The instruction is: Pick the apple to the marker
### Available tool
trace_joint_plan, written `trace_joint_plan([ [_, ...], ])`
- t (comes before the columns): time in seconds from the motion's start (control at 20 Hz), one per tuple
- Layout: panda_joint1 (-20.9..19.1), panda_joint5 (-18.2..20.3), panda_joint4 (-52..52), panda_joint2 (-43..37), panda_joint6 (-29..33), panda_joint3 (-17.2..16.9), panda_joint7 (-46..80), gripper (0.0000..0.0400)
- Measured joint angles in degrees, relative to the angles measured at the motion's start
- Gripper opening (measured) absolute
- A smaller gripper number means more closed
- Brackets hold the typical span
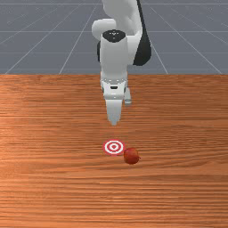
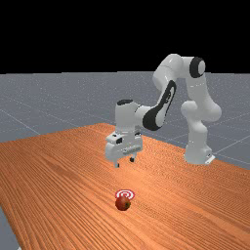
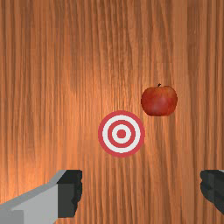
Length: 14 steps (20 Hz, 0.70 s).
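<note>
Round red apple rests just beside a flat marker of red and white rings, on a grainy wooden surface; above, the smooth white tool hangs spread.

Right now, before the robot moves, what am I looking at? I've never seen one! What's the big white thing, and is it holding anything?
The white and grey machine is a robot arm. The front view faces it across the orange-brown wooden table. The far view stands farther off. The wrist view looks down past the fingers of its two-finger gripper, which works like a hand. The gripper is open above the table, holding nothing. On the table lie a round red apple and, just beside it, a flat round marker with red and white rings.
</note>
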Motion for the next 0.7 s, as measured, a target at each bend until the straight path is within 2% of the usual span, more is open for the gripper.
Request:
trace_joint_plan([
  [0.05, 0.0, 0.0, 0.0, 0.0, 0.0, 0.0, 0.0, 0.0249],
  [0.1, 0.13, 0.17, 0.14, 0.0, -0.32, -0.16, 1.06, 0.0308],
  [0.2, 0.24, 0.35, 0.34, -0.07, -0.61, -0.33, 2.1, 0.0366],
  [0.25, 1.53, 0.75, 3.03, -0.99, -7.41, -1.94, 12.64, 0.0224],
  [0.3, 2.54, 1.56, 6.37, -2.2, -12.79, -3.41, 23.02, 0.0137],
  [0.35, 3.41, 2.55, 8.84, -2.98, -16.41, -4.79, 33.39, 0.0084],
  [0.45, 4.98, 4.96, 11.47, -3.22, -20.57, -7.31, 54.04, 0.0031],
  [0.55, 6.15, 7.89, 12.76, -2.59, -22.98, -9.41, 72.43, 0.0012],
  [0.7, 6.39, 10.07, 13.29, -2.14, -24.24, -10.49, 81.91, 0.0003],
])
